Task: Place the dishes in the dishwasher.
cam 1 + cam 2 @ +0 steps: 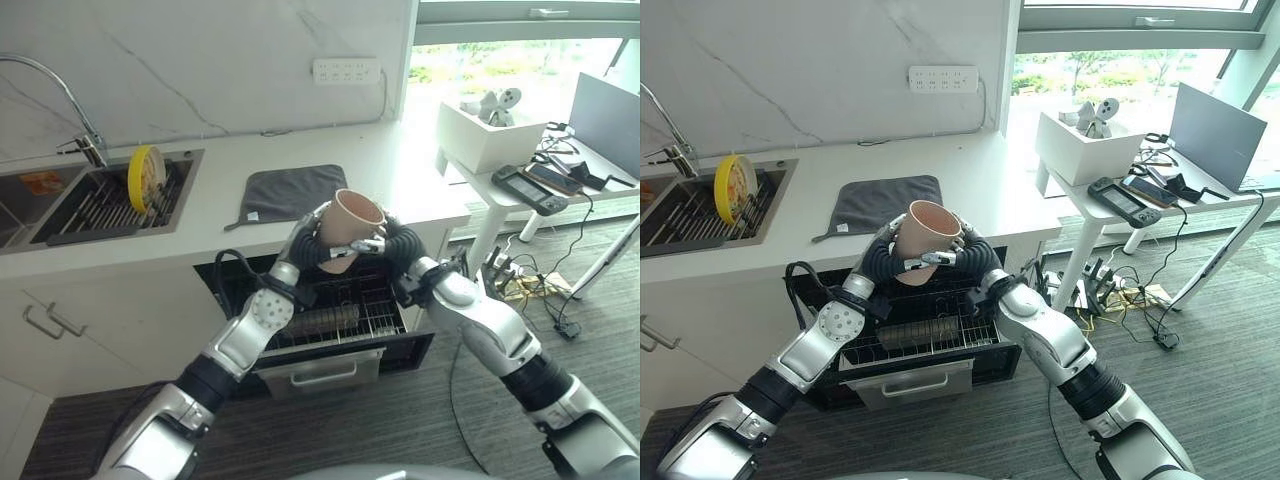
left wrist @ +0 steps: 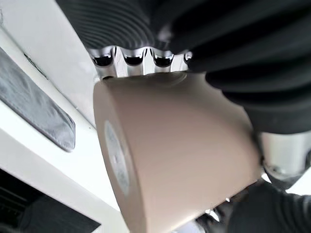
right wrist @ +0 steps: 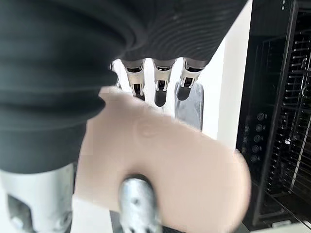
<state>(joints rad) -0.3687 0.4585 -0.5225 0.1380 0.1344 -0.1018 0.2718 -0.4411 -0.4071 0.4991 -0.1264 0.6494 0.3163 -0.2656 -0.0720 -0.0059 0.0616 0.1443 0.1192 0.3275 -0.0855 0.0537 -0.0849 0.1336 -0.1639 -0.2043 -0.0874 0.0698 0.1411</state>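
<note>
Both arms reach forward and bend inward so that the two hands meet around a beige cup (image 1: 352, 222), held in the air above the open dishwasher drawer (image 1: 330, 320) and just in front of the counter edge. The cup is tilted, its open mouth facing up and away from the robot. The left hand (image 1: 309, 236) wraps the cup's left side, its fingers (image 2: 131, 60) curled over the wall near the base. The right hand (image 1: 375, 241) is open against the opposite side, its fingers (image 3: 160, 80) extended over the cup and its thumb (image 3: 138, 204) pressed against the near surface. On the white counter (image 1: 400, 180) behind lies a grey mat (image 1: 290, 193), and a yellow plate (image 1: 146, 178) stands on edge in the sink rack (image 1: 110, 205) to the left.
</note>
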